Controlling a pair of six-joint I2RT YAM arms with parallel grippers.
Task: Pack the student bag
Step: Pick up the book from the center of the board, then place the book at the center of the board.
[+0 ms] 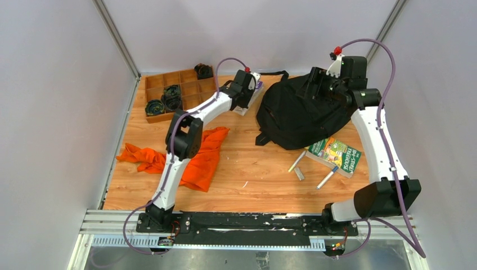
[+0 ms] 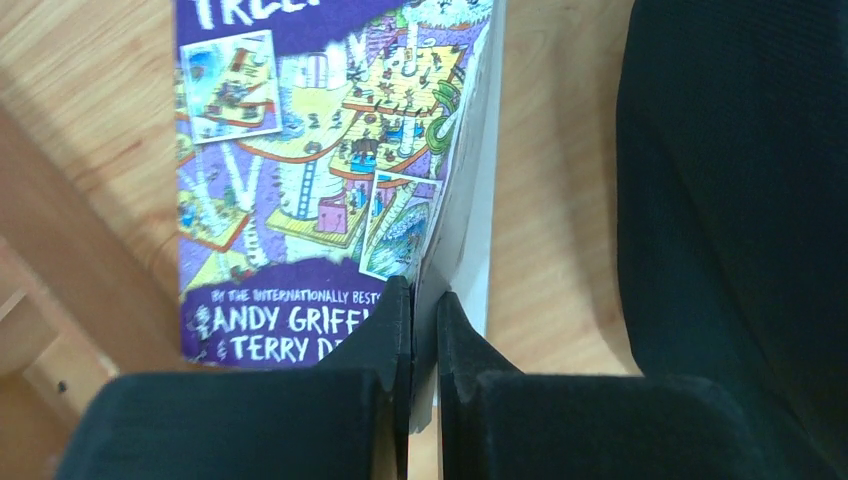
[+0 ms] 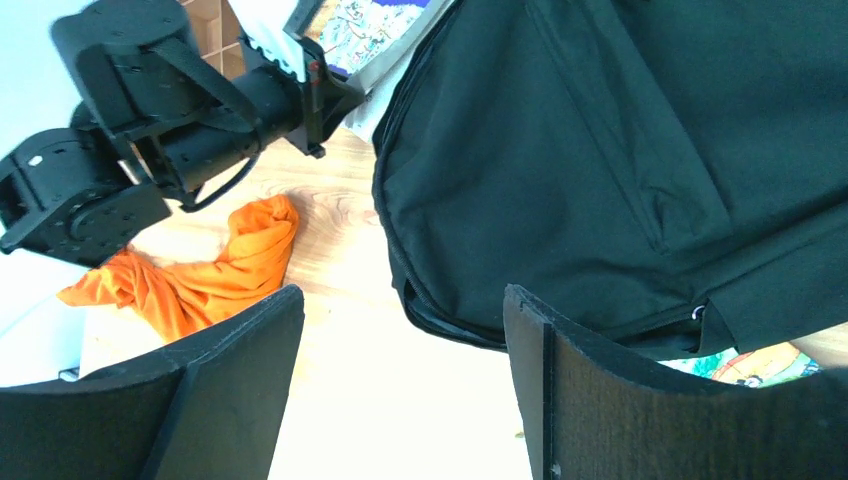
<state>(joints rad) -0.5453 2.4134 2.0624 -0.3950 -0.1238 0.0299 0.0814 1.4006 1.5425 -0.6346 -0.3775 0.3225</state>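
The student bag (image 1: 298, 112) is a large black backpack lying at the back right of the table. It also shows in the left wrist view (image 2: 740, 200) and the right wrist view (image 3: 600, 150). My left gripper (image 1: 249, 94) (image 2: 425, 300) is shut on the thin near edge of a purple picture book (image 2: 320, 150) (image 1: 257, 89), which lies just left of the bag. My right gripper (image 1: 318, 84) (image 3: 400, 320) hangs open over the bag's upper part, with nothing between its fingers. The book's corner (image 3: 370, 25) and my left arm (image 3: 180, 110) show in the right wrist view.
A wooden compartment tray (image 1: 174, 93) with dark coiled things stands at the back left. An orange cloth (image 1: 197, 157) (image 3: 200, 270) lies by the left arm. A green book (image 1: 336, 154), two pens (image 1: 297, 161) (image 1: 327, 179) and a small grey piece (image 1: 300, 174) lie in front of the bag.
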